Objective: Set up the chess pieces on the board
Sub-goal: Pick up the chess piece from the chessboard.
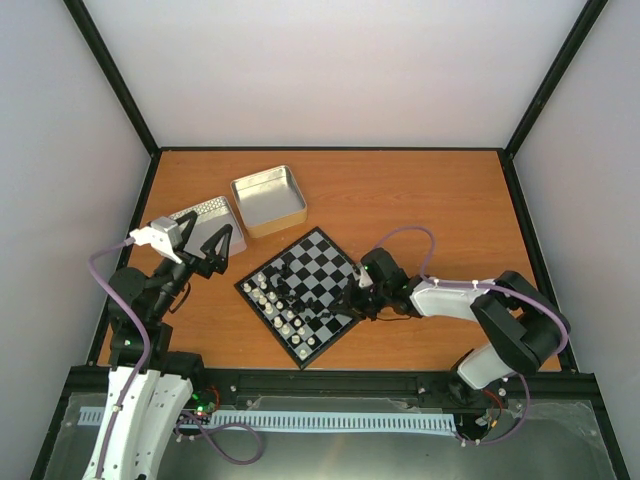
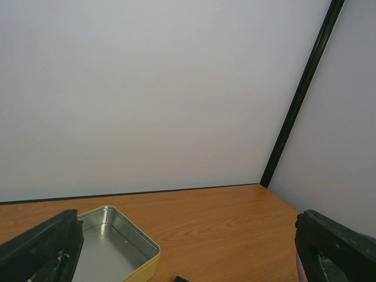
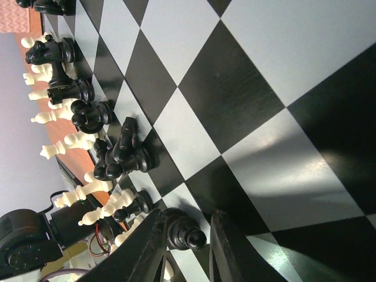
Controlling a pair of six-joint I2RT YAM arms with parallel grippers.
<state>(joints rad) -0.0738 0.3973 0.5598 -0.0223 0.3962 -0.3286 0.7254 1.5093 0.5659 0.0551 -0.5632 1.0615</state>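
Partly done, with white pieces (image 1: 275, 305) ranked along the near-left edge of the board (image 1: 322, 243), black pieces (image 1: 298, 283) bunched mid-board and unsorted, right gripper (image 3: 187, 249) apparently pinching a black pawn (image 3: 183, 232) at its right side, left gripper (image 1: 213, 250) agape near a tin (image 1: 270, 200).

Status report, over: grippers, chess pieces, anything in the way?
Left gripper open, beside the board. Right gripper straddles a black pawn, grip unclear. Nothing seen in the way.

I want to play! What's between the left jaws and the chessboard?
Part of a metal tin, then bare orange table between left gripper and board, shown in the top view.
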